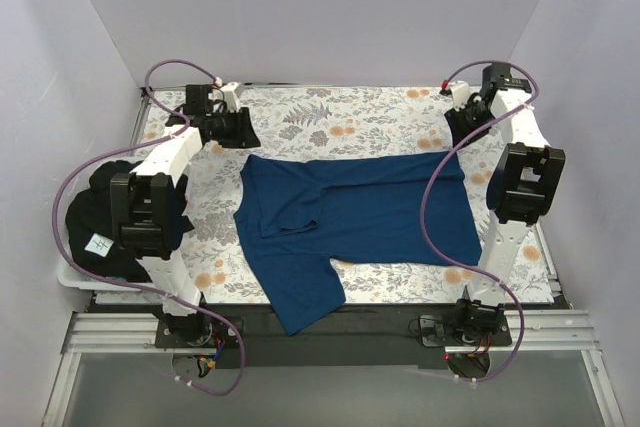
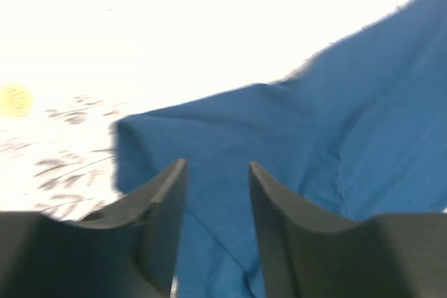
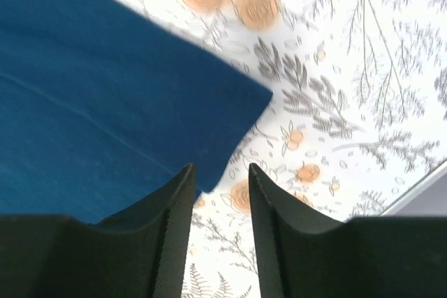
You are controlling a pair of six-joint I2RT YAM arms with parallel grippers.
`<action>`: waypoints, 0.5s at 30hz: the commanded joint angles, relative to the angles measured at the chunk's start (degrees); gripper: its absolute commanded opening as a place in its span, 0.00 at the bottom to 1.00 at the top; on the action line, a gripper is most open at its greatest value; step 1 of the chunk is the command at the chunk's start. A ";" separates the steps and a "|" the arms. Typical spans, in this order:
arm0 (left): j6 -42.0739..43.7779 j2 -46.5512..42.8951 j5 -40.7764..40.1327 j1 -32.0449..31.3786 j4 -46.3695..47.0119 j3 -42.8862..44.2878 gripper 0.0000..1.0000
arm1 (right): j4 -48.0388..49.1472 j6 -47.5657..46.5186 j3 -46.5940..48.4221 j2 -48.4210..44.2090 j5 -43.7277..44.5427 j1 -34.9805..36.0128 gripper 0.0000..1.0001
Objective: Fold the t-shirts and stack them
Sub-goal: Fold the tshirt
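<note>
Blue t-shirt (image 1: pixel 360 212) is lying mid bench (image 1: pixel 320 107); left end effector (image 2: pixel 218 165) and right end effector (image 3: pixel 221 169) are hovering over its far-edge corners, fingers apart, empty.

The left arm (image 1: pixel 150 205) hides much of the black t-shirt (image 1: pixel 88 209)

Floral cloth (image 1: pixel 330 115) lies open along the back; a black t-shirt heap (image 1: pixel 92 209) blocks the left.
</note>
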 commanded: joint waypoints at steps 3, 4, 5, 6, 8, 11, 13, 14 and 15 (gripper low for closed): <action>-1.41 1.40 -1.84 3.21 -0.11 0.30 0.31 | 0.04 3.82 4.88 3.56 -4.02 3.31 0.40; -0.35 2.10 -2.81 3.30 -1.59 1.01 0.30 | 0.13 4.17 5.23 4.78 -4.10 3.66 0.40; 2.27 2.80 -3.51 3.22 -2.39 1.63 0.30 | 0.30 4.95 5.67 5.31 -4.37 4.10 0.39; 3.08 4.64 -4.74 3.22 -4.14 3.11 0.30 | 0.30 5.22 6.11 5.93 -4.80 4.37 0.39; 5.27 6.49 -6.59 3.30 -5.38 4.35 0.30 | 0.83 5.84 6.20 7.16 -4.55 4.98 0.39; 6.68 8.17 -8.70 3.22 -5.47 4.88 0.31 | 1.62 6.02 6.20 8.30 -3.50 5.60 0.38; 6.95 9.66 -10.55 3.22 -5.56 5.49 0.31 | 1.97 6.10 6.11 8.92 -2.53 5.51 0.38; 7.21 10.10 -11.07 3.22 -5.56 5.50 0.31 | 2.15 6.28 5.94 9.10 -2.18 5.60 0.38; 7.91 10.63 -11.69 3.13 -5.65 5.59 0.31 | 2.41 6.11 5.76 9.19 -1.91 5.51 0.38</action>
